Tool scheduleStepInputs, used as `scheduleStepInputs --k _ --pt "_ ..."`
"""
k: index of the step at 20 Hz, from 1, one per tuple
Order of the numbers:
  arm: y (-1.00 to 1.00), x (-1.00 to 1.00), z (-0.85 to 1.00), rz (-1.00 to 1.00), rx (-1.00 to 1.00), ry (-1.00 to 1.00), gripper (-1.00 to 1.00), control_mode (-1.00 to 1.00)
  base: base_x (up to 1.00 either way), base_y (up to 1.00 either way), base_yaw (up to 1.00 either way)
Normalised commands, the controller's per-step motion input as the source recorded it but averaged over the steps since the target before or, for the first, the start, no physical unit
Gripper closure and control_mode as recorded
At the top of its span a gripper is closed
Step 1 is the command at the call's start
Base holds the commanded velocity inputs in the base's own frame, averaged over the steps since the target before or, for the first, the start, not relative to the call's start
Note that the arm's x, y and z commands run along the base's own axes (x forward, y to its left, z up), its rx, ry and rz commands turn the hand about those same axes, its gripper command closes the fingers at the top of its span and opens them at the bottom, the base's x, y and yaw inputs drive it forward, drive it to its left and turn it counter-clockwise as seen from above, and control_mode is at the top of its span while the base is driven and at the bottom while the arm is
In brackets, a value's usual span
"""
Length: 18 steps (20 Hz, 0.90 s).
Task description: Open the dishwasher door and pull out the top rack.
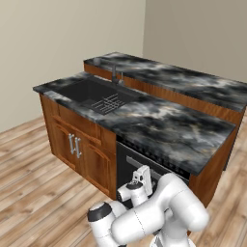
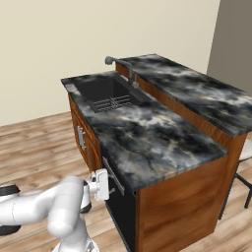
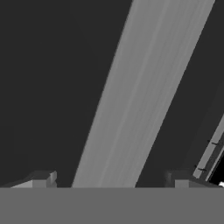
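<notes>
A: Where is the dishwasher door (image 2: 117,206)?
B: Under the marble counter (image 1: 164,128), right of the wooden cabinet doors (image 1: 79,149).
A: And the gripper (image 3: 111,179)?
B: Spread, its silver handle (image 3: 140,96) between the fingertips (image 3: 41,178).

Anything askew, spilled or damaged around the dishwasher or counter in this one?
Nothing stands out. The dishwasher door looks shut and flush under the counter, its handle level along the top. The hand is open with a finger on each side of the handle. The sink and cabinet doors look intact, no spills.
</notes>
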Motion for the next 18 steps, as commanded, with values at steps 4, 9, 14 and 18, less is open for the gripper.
scheduleStepInputs --k 4,9,14,18 --pt "0.00 0.33 -0.39 0.00 -0.05 0.00 -1.00 -1.00 0.00 0.00 0.00" --pt "0.00 0.33 -0.36 0.00 -0.07 -0.04 -1.00 -1.00 0.00 0.00 0.00" --pt "0.00 0.10 -0.35 0.00 -0.12 -0.09 -1.00 -1.00 0.00 0.00 0.00" --pt "0.00 0.01 -0.44 0.00 -0.14 -0.09 -1.00 -1.00 0.00 0.00 0.00"
